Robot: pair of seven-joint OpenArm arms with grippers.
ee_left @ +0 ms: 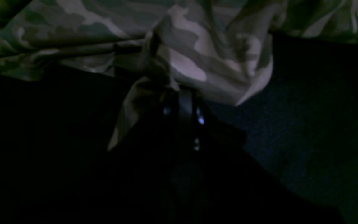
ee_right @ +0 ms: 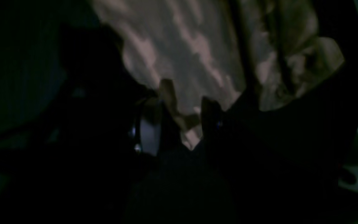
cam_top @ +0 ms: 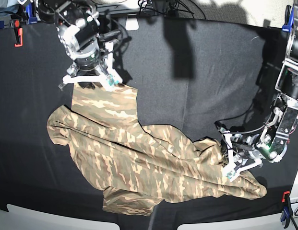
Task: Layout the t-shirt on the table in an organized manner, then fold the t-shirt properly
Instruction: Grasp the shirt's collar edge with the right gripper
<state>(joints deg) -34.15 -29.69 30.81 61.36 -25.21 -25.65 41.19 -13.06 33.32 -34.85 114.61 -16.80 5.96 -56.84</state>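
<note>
The camouflage t-shirt [cam_top: 139,158] lies crumpled and slanted across the black table [cam_top: 196,86], running from upper left to lower right. My right gripper [cam_top: 89,84] is at the shirt's upper left edge. In the right wrist view its fingers [ee_right: 210,115] stand apart, open, with a bit of the t-shirt [ee_right: 182,46] hem lying between them. My left gripper [cam_top: 229,165] is at the lower right. In the left wrist view the left gripper [ee_left: 183,93] is shut on a bunched fold of the t-shirt [ee_left: 197,46], close above the table [ee_left: 306,124].
A red clamp [cam_top: 17,36] holds the cloth at the far left edge, a blue clamp [cam_top: 287,19] sits at the far right, and another clamp [cam_top: 284,206] at the near right corner. Cables [cam_top: 158,7] lie along the back edge. The table's near edge runs just below the shirt.
</note>
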